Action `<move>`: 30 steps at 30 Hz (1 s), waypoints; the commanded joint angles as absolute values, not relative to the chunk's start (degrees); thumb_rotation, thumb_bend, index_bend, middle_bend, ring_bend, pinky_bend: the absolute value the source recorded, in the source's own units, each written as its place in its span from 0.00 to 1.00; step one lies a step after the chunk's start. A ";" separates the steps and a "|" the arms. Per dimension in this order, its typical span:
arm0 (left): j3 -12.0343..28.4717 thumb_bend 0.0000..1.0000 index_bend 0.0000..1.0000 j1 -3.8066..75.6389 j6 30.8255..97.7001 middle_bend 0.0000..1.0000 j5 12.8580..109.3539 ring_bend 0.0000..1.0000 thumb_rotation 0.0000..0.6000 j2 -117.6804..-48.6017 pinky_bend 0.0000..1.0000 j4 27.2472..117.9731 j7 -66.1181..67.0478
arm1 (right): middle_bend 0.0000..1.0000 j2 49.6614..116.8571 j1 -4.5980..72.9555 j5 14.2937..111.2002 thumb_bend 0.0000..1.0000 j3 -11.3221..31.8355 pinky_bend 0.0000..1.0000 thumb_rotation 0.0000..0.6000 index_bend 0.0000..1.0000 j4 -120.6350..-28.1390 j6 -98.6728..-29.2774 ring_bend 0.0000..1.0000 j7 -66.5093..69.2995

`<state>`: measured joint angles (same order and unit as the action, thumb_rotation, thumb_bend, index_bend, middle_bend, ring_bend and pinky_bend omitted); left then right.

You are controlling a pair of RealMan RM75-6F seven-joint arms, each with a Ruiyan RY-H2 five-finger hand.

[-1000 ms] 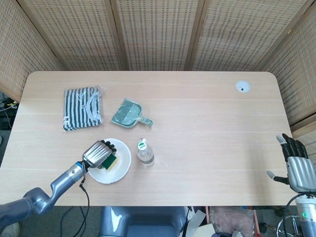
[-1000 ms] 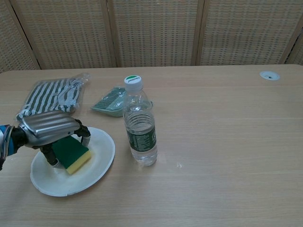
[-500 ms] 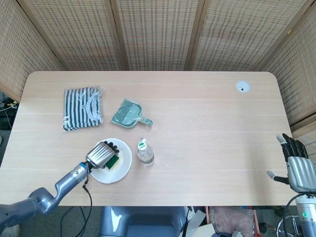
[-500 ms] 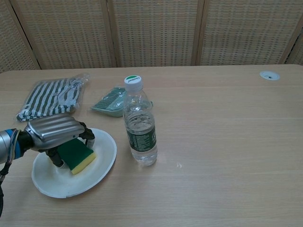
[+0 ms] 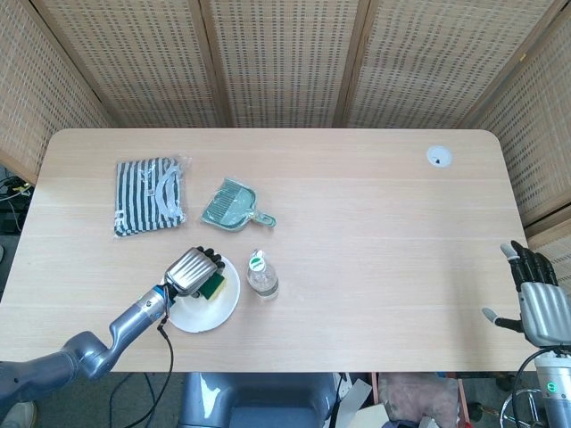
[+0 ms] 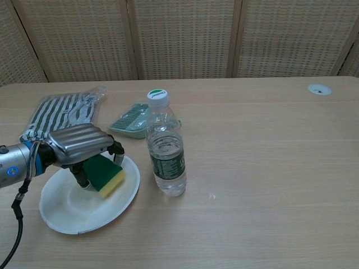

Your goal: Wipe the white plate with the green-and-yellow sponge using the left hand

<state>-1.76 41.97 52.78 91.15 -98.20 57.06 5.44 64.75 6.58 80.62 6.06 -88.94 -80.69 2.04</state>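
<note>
A white plate (image 5: 192,316) (image 6: 67,210) lies near the table's front left edge. My left hand (image 5: 194,269) (image 6: 78,145) grips the green-and-yellow sponge (image 5: 213,287) (image 6: 106,175) from above, pressing it on the plate's far right part, green side up and yellow side toward the front. My right hand (image 5: 535,301) hangs off the table's right front corner, fingers apart and holding nothing; only the head view shows it.
A clear water bottle (image 5: 261,275) (image 6: 165,148) with a white cap stands upright just right of the plate. A green dustpan (image 5: 233,207) (image 6: 129,119) and a striped cloth in a bag (image 5: 149,194) (image 6: 63,114) lie behind. A round grommet (image 5: 438,157) (image 6: 319,89) sits far right.
My left hand has slid the sponge across the plate to the right and away from me, toward the bottle. The plate shifted slightly. The right hand has not moved.
</note>
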 commanded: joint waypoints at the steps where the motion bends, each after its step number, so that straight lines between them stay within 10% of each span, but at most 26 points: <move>1: -2.00 0.17 0.57 42.14 51.69 0.40 90.64 0.33 1.00 -99.35 0.40 55.76 6.71 | 0.00 64.71 6.59 80.55 0.00 6.06 0.00 1.00 0.00 -88.91 -80.59 0.00 2.17; 30: 3.17 0.17 0.57 40.00 56.08 0.41 83.90 0.33 1.00 -86.06 0.40 62.30 4.09 | 0.00 64.93 6.48 81.16 0.00 5.79 0.00 1.00 0.00 -89.49 -81.12 0.00 0.98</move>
